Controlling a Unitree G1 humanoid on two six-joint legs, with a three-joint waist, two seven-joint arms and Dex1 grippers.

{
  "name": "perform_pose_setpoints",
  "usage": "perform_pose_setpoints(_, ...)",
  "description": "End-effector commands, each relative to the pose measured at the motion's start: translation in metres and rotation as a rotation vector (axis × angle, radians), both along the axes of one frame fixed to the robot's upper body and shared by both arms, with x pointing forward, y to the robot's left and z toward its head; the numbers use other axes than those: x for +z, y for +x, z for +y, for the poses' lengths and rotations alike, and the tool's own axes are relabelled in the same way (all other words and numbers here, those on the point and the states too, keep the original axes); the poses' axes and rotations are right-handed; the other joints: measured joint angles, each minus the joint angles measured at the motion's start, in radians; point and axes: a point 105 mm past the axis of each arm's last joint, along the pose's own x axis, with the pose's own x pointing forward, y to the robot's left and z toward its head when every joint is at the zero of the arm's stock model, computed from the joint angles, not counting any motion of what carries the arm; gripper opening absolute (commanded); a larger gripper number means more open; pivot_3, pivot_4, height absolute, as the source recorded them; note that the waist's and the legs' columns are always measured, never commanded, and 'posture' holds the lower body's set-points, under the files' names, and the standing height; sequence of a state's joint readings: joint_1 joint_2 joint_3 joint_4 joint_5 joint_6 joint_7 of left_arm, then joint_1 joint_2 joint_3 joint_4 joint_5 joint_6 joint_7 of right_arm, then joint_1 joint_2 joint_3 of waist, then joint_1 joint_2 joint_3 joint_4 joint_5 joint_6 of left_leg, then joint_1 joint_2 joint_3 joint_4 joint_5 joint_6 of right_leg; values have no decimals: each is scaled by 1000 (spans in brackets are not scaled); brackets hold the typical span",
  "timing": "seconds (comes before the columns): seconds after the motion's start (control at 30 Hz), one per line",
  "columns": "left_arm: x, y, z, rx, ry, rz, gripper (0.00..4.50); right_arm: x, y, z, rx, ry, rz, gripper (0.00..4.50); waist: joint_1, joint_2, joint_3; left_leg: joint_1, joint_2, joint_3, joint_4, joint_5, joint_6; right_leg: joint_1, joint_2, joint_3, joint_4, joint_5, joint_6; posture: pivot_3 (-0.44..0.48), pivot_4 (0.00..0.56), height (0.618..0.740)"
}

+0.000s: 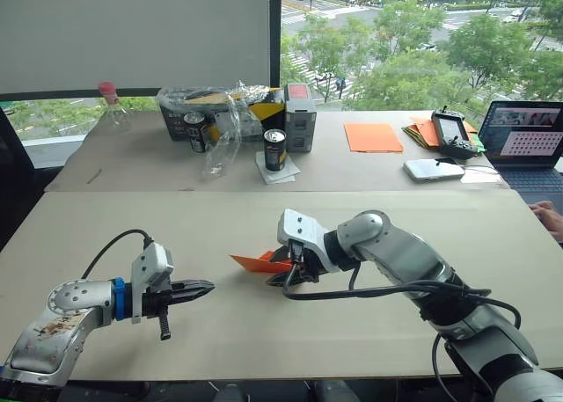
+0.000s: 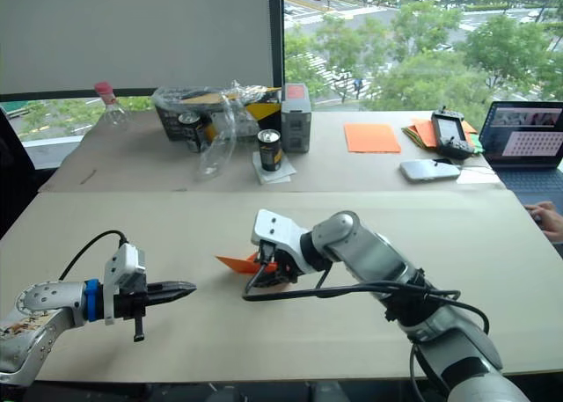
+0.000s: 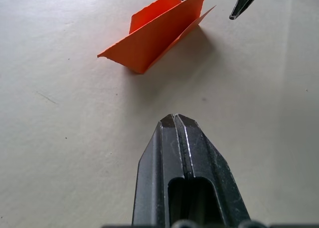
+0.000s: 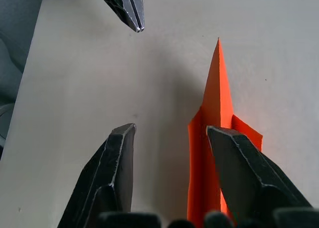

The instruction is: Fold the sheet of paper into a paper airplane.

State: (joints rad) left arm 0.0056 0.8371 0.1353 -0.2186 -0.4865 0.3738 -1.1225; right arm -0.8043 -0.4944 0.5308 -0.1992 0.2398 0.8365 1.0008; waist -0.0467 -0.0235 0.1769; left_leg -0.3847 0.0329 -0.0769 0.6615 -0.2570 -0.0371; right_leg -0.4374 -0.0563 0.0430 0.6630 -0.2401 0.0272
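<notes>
The sheet of paper (image 1: 253,262) lies mid-table as a narrow, pointed bright-orange wedge with raised flaps, shaped like a paper airplane (image 4: 216,106). Its tip points toward my left arm. My right gripper (image 1: 287,276) stands open at the wedge's wide end. One of its fingers (image 4: 249,173) is down over the fold, and the other is over bare table beside it. My left gripper (image 1: 208,287) is shut and empty. It hovers low over the table, a short gap from the wedge's (image 3: 154,36) tip, pointing at it.
On the back table are two cans (image 1: 275,149), a crumpled plastic bag (image 1: 224,125), a box, a bottle (image 1: 111,103), a smooth orange sheet (image 1: 372,137), a paper pile, a controller (image 1: 452,131) and a laptop (image 1: 528,142). A person's hand (image 1: 547,215) rests at the right edge.
</notes>
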Motion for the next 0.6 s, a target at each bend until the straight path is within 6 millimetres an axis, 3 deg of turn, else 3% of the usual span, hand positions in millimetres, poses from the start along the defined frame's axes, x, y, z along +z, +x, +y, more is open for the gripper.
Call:
perform_pose_setpoints(0.03, 5, 0, 0, 4, -4, -25, 0, 16, 9, 0, -35, 44, -39, 2604, 1, 0, 0, 0, 0, 0, 0, 0, 0, 0, 0, 0, 0, 0, 0, 0, 150, 715)
perform_pose_setpoints(0.23, 7, 0, 0, 4, -1, -32, 0, 20, 20, -1, -65, 65, -22, 2604, 2, 0, 0, 0, 0, 0, 0, 0, 0, 0, 0, 0, 0, 0, 0, 0, 150, 715)
perform_pose_setpoints(0.6, 5, -2, -1, 12, 1, -34, 0, 1, 27, 1, -61, 3, -34, 2604, 1, 0, 0, 0, 0, 0, 0, 0, 0, 0, 0, 0, 0, 0, 0, 0, 150, 715)
